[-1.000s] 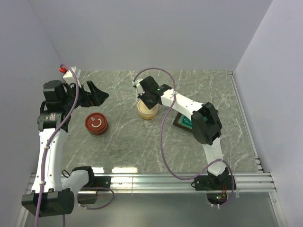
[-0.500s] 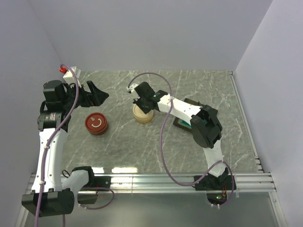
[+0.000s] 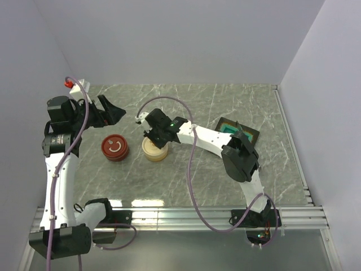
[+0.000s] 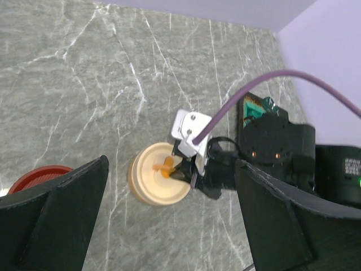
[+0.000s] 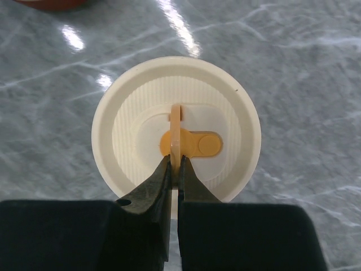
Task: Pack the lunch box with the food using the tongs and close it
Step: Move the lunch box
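Container: cream container point(image 3: 154, 151) stands on the table point(image 3: 186, 180), between the red container and the dark tray. Its lid is on. Judged to be 1 part of the lunch box.
Grip: right gripper point(image 5: 175, 164) is pinched narrow on the thin upright lid tab point(image 5: 176, 116) at the lid's centre, where an orange piece point(image 5: 204, 144) lies flat.
Neighbour: red container point(image 3: 115, 147), with a smile mark on its lid, sits near the cream one on its left, not touching it.
Right side: dark tray point(image 3: 251, 133) with teal inside lies well apart, partly hidden by the right arm. Its contents cannot be told.
Far left: left gripper point(image 3: 114, 108) hangs above the table beyond the red container, jaws spread wide, holding nothing.
Missing items: food shows in none of the 3 views; tongs may lie on the dark tray, mostly hidden by the right arm.
Step, judged: moving the closed cream container by its lid tab toward the red one, ahead of any packing.
Risk 1: the tab is thin, so a skewed pull may slip it out of the fingers.
Risk 2: nothing steadies the base, so the pull on the tab may tip the whole container, perhaps into the red one.
Risk 3: a lid set down out of reach would hinder closing.
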Controlling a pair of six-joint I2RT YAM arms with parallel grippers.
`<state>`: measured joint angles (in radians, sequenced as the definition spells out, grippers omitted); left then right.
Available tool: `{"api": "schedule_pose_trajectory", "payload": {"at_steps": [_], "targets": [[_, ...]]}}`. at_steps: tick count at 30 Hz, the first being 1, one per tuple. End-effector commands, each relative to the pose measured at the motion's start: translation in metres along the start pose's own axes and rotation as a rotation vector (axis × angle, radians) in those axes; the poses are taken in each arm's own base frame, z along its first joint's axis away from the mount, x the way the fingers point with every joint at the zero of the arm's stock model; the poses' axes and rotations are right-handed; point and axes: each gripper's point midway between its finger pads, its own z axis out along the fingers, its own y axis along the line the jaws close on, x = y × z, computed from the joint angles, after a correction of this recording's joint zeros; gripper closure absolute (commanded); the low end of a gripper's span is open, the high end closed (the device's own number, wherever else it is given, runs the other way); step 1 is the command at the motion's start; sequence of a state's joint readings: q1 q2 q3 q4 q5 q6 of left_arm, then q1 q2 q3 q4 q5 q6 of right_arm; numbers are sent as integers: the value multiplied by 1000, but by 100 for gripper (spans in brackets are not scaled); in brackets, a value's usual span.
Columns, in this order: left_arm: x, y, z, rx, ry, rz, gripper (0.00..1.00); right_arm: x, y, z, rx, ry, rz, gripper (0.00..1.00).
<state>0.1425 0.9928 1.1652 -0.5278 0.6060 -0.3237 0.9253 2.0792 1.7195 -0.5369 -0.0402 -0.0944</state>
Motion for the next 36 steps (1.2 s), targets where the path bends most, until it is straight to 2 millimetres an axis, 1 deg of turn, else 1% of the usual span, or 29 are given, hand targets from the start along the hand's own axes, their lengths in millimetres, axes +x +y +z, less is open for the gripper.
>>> {"api": "schedule_pose_trajectory", "payload": {"at_steps": [1, 3, 4, 5, 6, 8, 12, 18, 21, 22, 28, 30, 31, 33, 34, 36], "targets": [[-15, 1, -4, 12, -36, -44, 1, -2, 33, 9, -93, 19, 29, 100], [-18, 5, -5, 3, -44, -59, 1, -3, 38, 12, -104, 23, 29, 100], [-19, 5, -5, 0, -45, -65, 1, -11, 42, 11, -109, 9, 27, 100], [-21, 7, -5, -2, -52, -70, 1, -9, 46, 16, -114, 19, 24, 100], [-21, 8, -5, -3, -52, -75, 1, -13, 48, 16, -121, 11, 26, 100], [-20, 9, -5, -1, -48, -80, 1, -11, 52, 22, -124, 22, 23, 100], [-18, 12, -3, -3, -41, -85, 1, -12, 52, 26, -119, 24, 29, 100], [-17, 11, -1, 8, -35, -90, 0, -16, 55, 21, -135, 18, 19, 100], [-17, 11, 0, 12, -32, -97, 1, -21, 55, 15, -137, 7, 12, 93], [-16, 12, 0, 13, -30, -100, 1, -22, 54, 14, -137, 3, 9, 89], [-17, 10, 0, 18, -31, -99, 1, -30, 56, 6, -143, -15, 2, 81], [-17, 10, 0, 19, -29, -100, 1, -29, 57, 4, -149, -14, 2, 80], [-17, 10, 0, 20, -30, -99, 1, -31, 57, 2, -149, -18, 1, 77], [-15, 11, 1, 23, -27, -104, 1, -33, 57, -2, -152, -28, 0, 76], [-15, 10, 1, 22, -28, -103, 1, -34, 57, -3, -152, -31, 0, 73], [-15, 12, 2, 21, -25, -106, 1, -36, 58, -6, -156, -35, 0, 69]]}}
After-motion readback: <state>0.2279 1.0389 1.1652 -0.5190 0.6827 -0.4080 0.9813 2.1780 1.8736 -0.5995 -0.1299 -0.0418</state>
